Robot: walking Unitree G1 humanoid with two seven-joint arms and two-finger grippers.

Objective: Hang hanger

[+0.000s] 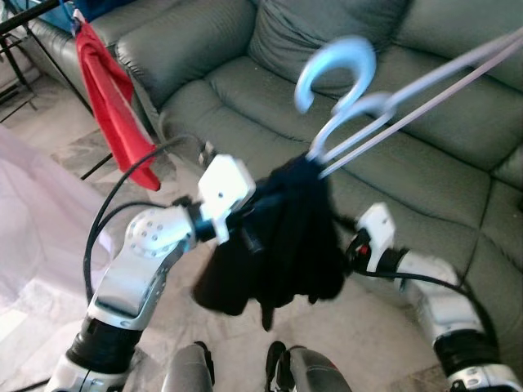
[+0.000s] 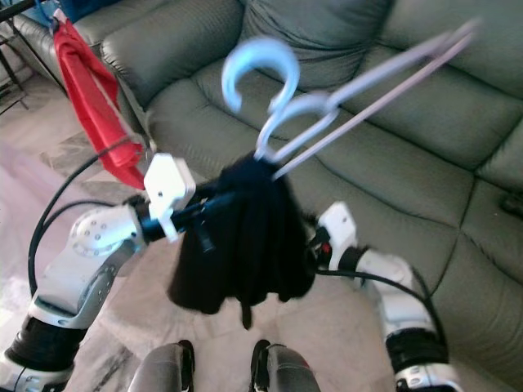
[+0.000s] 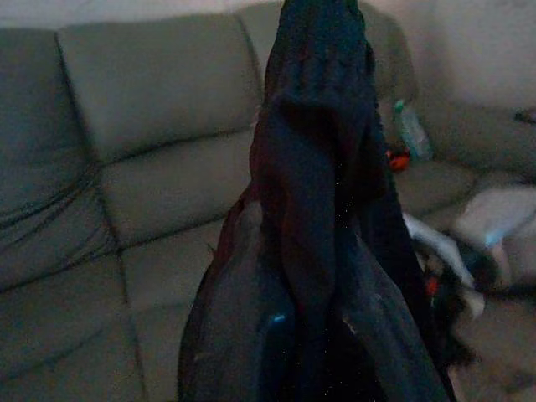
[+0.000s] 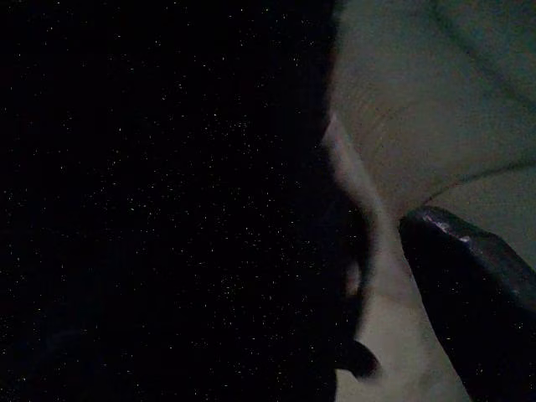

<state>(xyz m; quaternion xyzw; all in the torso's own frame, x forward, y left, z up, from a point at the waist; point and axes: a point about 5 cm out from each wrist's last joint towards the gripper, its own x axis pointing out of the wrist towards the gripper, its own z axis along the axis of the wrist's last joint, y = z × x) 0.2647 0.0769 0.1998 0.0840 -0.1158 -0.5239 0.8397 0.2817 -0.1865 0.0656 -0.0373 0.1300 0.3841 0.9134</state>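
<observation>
One pale blue hanger hovers in front of me, hook up, one arm slanting off to the upper right and blurred. A black garment (image 1: 286,237) hangs bunched from its neck. My left gripper (image 1: 257,233) reaches into this cloth from the left and looks shut on it, its fingers buried in the folds. The left wrist view has the black garment (image 3: 322,218) draped right before the camera. My right gripper (image 1: 353,247) sits just behind the garment's right side; one dark finger (image 4: 469,285) shows beside a black mass.
A grey-green sofa (image 1: 245,90) spans the background. A red cloth (image 1: 114,106) hangs from a dark rail (image 1: 24,16) at the upper left. Pale tiled floor lies below, with my feet (image 1: 278,363) at the bottom edge.
</observation>
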